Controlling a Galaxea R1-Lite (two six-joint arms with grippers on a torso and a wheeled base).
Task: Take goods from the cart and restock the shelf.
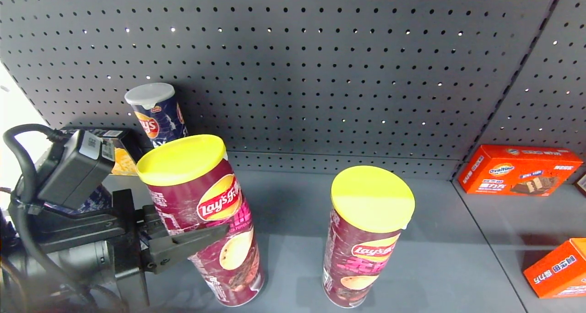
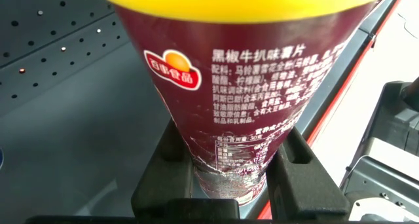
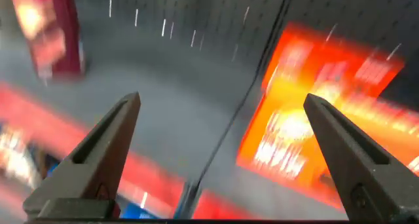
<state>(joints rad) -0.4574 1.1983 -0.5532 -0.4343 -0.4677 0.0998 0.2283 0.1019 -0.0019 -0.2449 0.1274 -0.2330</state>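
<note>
A maroon chip can with a yellow lid (image 1: 201,207) leans to the left over the grey shelf board (image 1: 293,240), its base down at the board. My left gripper (image 1: 208,233) is shut on the middle of its body; in the left wrist view the can (image 2: 242,86) sits between the black fingers (image 2: 298,162). A second, matching can (image 1: 366,240) stands upright to the right of it. My right gripper (image 3: 222,119) is open with nothing between its fingers, facing an orange box (image 3: 314,126) and a maroon can (image 3: 49,27) farther off.
A blue chip can (image 1: 158,114) and a dark box (image 1: 116,153) stand at the back left against the pegboard (image 1: 320,66). Two orange boxes (image 1: 517,169) (image 1: 556,267) lie on the right section beyond a divider. Bare shelf lies between and behind the two maroon cans.
</note>
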